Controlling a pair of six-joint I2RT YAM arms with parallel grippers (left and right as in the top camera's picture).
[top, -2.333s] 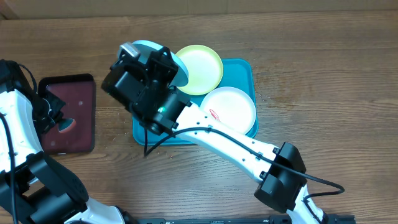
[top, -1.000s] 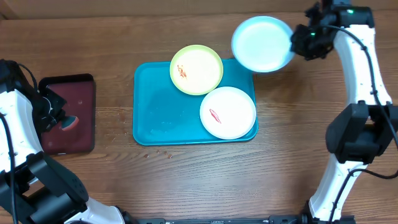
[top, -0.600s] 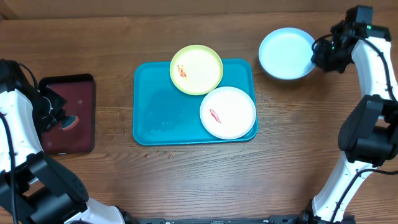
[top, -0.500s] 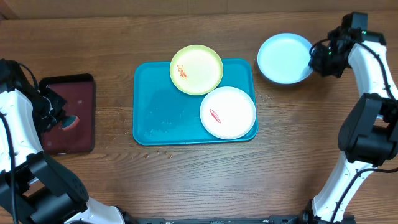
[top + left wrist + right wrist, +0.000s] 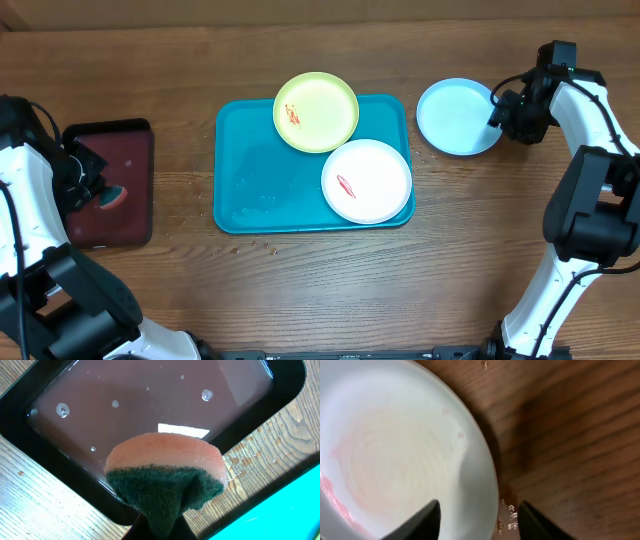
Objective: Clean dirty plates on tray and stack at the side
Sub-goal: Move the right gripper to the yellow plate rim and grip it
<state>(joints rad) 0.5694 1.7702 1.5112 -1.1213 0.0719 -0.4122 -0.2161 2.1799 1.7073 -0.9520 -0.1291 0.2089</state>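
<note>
Lying beside the tray: the light blue plate [image 5: 455, 117] sits flat on the wooden table [image 5: 500, 250], just off the right short side of the turquoise tray [image 5: 255, 170] and apart from it.
Right gripper [image 5: 503, 108]: at the plate's edge farthest from the tray. In the wrist view its fingers [image 5: 430, 520] are spread wide with the rim between them, released. A faint pink trace shows on the plate's inner face.
Yellow-green plate [image 5: 316, 111]: on the middle of the tray's far side, overhanging the far rim, with an orange smear on its left part.
White plate [image 5: 366, 181]: on the tray's near right corner, touching the yellow-green one, with a red smear near its centre.
Left gripper [image 5: 160, 527]: well left of the tray, clenched on a sponge [image 5: 167, 477], pink foam with a green scouring face.
Maroon tray [image 5: 125, 150]: black-rimmed, holding bubbly liquid; the sponge hangs over it.
</note>
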